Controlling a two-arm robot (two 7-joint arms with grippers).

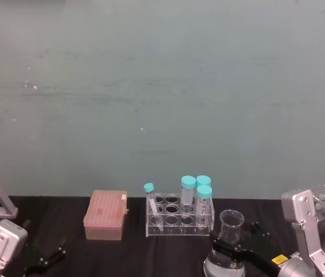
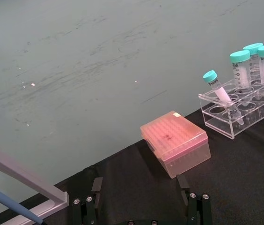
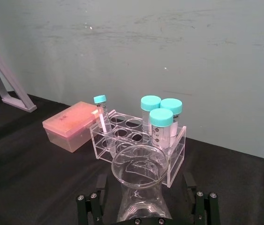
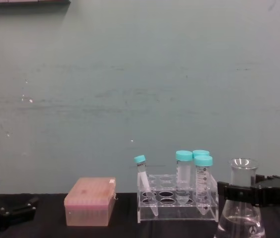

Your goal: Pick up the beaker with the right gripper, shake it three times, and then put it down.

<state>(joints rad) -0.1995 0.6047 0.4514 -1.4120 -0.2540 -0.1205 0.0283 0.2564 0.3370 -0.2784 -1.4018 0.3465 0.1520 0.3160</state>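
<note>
One beaker (image 1: 230,226) with clear liquid stands upright on the black bench (image 1: 168,254), near the robot's right side and just in front of the tube rack (image 1: 180,222). The right claw (image 3: 145,187) sits around its neck with both fingers wide apart, one on each side, holding nothing. The left claw (image 1: 47,259) rests open, low on the left, near the pink box (image 1: 106,214).
</note>
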